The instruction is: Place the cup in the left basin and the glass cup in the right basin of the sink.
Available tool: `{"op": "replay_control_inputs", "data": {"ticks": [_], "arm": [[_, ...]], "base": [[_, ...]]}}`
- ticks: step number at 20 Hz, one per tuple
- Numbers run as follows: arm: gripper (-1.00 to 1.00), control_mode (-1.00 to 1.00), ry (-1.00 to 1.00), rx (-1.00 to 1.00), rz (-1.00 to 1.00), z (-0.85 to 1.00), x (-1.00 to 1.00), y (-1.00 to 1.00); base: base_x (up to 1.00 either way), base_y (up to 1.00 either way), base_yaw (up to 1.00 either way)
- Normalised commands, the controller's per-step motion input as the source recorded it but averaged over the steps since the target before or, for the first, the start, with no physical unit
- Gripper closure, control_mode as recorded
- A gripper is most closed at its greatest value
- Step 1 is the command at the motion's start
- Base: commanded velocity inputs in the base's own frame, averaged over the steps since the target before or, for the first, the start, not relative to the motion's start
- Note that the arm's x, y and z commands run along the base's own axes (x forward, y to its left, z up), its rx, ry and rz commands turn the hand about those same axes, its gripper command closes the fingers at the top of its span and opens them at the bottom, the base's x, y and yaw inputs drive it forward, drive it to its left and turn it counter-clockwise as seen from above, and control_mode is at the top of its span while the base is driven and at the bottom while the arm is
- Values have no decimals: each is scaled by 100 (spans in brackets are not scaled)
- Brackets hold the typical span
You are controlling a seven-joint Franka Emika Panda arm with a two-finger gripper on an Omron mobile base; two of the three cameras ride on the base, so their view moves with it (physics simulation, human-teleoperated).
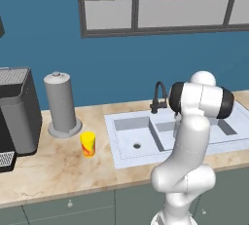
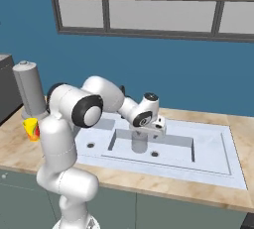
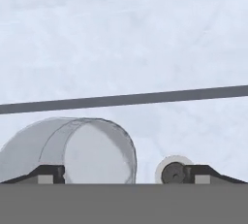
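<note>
gripper (image 3: 124,173) jaws stood spread wide in my hand view, one dark tip on each side, and the glass cup (image 3: 77,150) sat between them with its wall near one tip, gripped by neither as far as i could judge. from my right base view the glass cup (image 2: 139,141) stood upright on the floor of the right basin (image 2: 173,146), close to that basin's drain (image 2: 155,153), with the hand just above it. the small yellow cup (image 1: 88,144) was on the counter (image 1: 44,168), off the sink (image 1: 116,121) on the side of the left basin (image 1: 131,139), near the tall grey cylinder (image 1: 61,104).

my worry was the lift-out. if i raised the hand at a slant, a fingertip could catch the tumbler's rim and tip it over in the right basin. the faucet (image 1: 158,97) stood close to the arm's path toward the cup, so a low swing might strike it. reaching for the cup, i could nudge the tall grey cylinder beside it, or knock the small cup over with a careless approach.
</note>
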Motion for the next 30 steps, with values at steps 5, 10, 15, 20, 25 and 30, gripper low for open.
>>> {"op": "replay_control_inputs", "data": {"ticks": [5,10,15,20,25,30], "arm": [[-100,-100,-12,0,0,45,-23,0],[-100,-100,-9,0,0,45,-32,0],[-100,-100,-3,0,-1,48,-46,14],[-100,-100,0,0,-2,39,-53,24],[-100,-100,0,0,-3,30,-51,29],[-100,-100,0,0,-2,27,-54,31]], "base": [[0,0,0],[0,0,0],[0,0,0],[0,0,0],[0,0,0],[0,0,0]]}}
